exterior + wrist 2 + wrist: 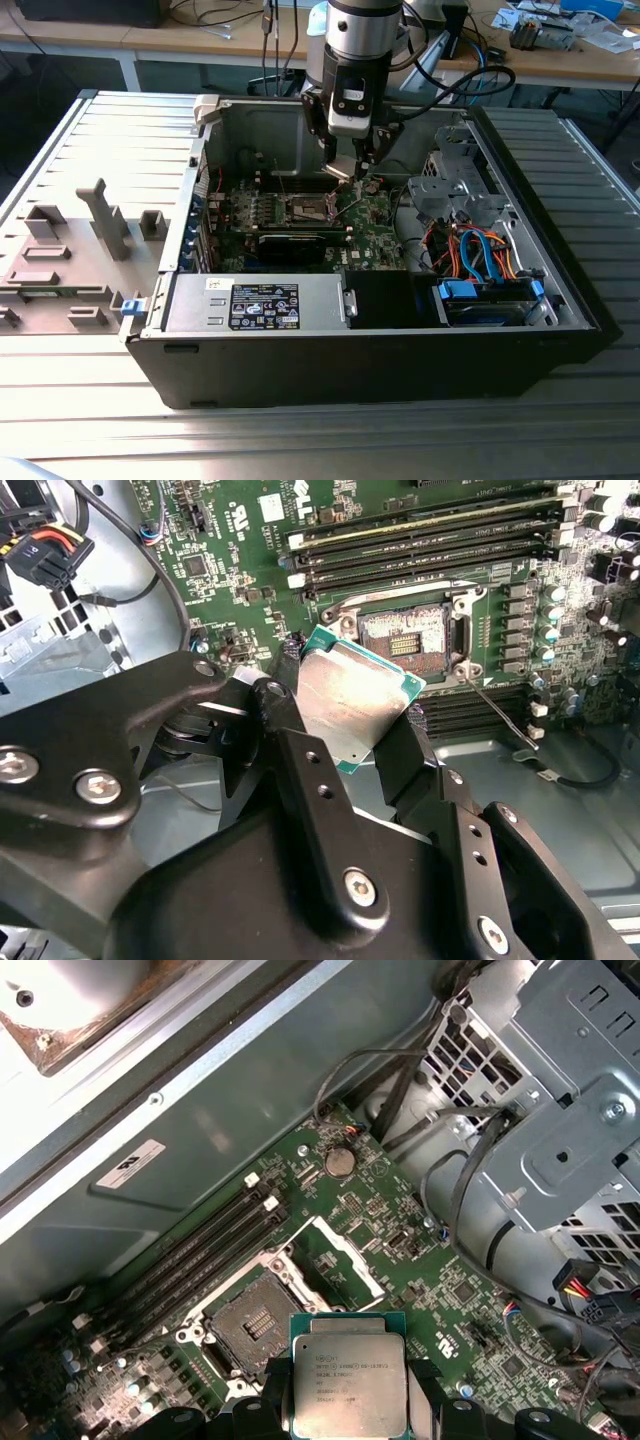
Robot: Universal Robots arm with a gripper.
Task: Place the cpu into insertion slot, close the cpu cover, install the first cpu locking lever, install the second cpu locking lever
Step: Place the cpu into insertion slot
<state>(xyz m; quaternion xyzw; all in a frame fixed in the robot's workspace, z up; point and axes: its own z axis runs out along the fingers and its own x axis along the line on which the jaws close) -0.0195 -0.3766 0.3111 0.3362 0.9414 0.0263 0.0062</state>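
**Second wrist view: chip in the claw, socket bare**

The small, flat, square cpu (352, 702) with its dull silver-grey top is clamped by its edges between the two black fingers of the claw (350, 718), which is closed just to the chip's width. The chip hangs tilted near the insertion slot (405, 640), a dark square recess edged in silvery metal, but it is apart from the slot and not seated. In the first wrist view the slot lies bare, and the cpu cover (352, 1254), a thin silvery frame plate, appears swung open beside it. A thin wire locking lever (495, 712) juts free. By my reading none of the four steps is finished: the placing is in hand, and the cover and both levers remain.

The green circuit board (375, 235) lies inside a black computer case (350, 365) laid open on a ribbed grey metal table (300, 440). Grey plastic fixtures (105, 215) stand at the exterior view's left. Wooden desks (600, 65) strewn with cables run along the far side.
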